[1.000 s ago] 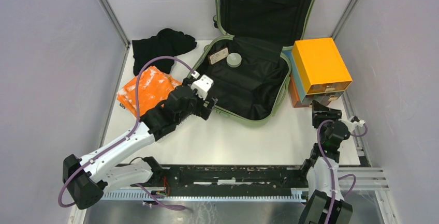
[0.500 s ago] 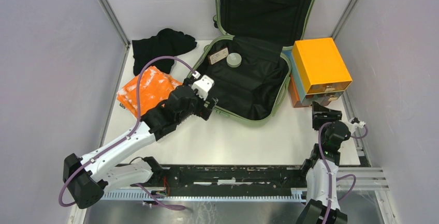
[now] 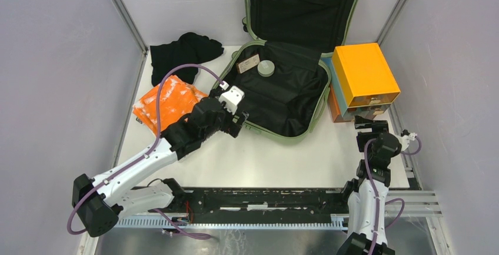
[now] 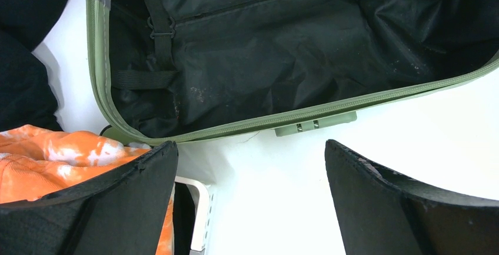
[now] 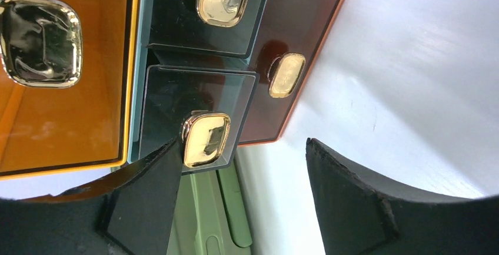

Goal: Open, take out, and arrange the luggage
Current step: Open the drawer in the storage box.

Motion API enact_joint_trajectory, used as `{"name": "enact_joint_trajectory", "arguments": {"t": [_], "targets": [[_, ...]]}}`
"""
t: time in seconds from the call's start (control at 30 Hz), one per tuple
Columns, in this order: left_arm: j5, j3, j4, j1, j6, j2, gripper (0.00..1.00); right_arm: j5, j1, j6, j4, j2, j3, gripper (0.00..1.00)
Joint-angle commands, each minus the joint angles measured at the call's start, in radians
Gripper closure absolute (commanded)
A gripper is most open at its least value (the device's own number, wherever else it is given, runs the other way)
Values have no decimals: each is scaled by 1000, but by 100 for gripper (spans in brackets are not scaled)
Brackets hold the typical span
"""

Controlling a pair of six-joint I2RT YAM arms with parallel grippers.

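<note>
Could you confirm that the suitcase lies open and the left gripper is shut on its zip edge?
Not quite: the suitcase lies open, but the left gripper is open and holds nothing. The left wrist view shows its fingers spread over the table, short of the zip edge.

Luggage [image 3: 282, 99]: the shell edge is showing sage green and the lining is showing plain black. Inside it, a disc [image 3: 266, 68] is appearing pale grey and a tag [image 3: 248, 64] tan. Cloth [image 3: 182, 52]: it is reading solid black. Packet [image 3: 168, 102]: it is showing orange mottled with white. Box [image 3: 362, 72]: the top is glowing orange over a light-blue band, while the drawers [image 5: 194, 96] are showing smoky dark fronts with gold knobs [image 5: 206, 139]. Table [image 3: 282, 161]: it is appearing white. Left arm [image 3: 141, 164] and right arm [image 3: 368, 193]: both are wearing white and black, with purple cables [image 3: 157, 84]. Left gripper [image 4: 250, 149] and right gripper [image 5: 241, 143]: both are showing matte black.
</note>
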Motion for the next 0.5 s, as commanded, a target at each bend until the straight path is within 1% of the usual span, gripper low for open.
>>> {"name": "enact_joint_trajectory", "arguments": {"t": [0.0, 0.13, 0.27, 0.37, 0.47], "targets": [[7, 13, 19, 6, 27, 6, 0, 28, 16, -161, -332, 28, 4, 22], [8, 13, 19, 6, 26, 12, 0, 31, 38, -223, -370, 24, 66, 24], [17, 15, 18, 6, 23, 22, 0, 94, 55, -265, -393, 21, 125, 25], [18, 15, 19, 6, 23, 30, 0, 83, 54, -267, -299, 31, 117, 22], [15, 15, 17, 6, 23, 34, 0, -27, 55, -311, -204, 31, 126, 18]]}}
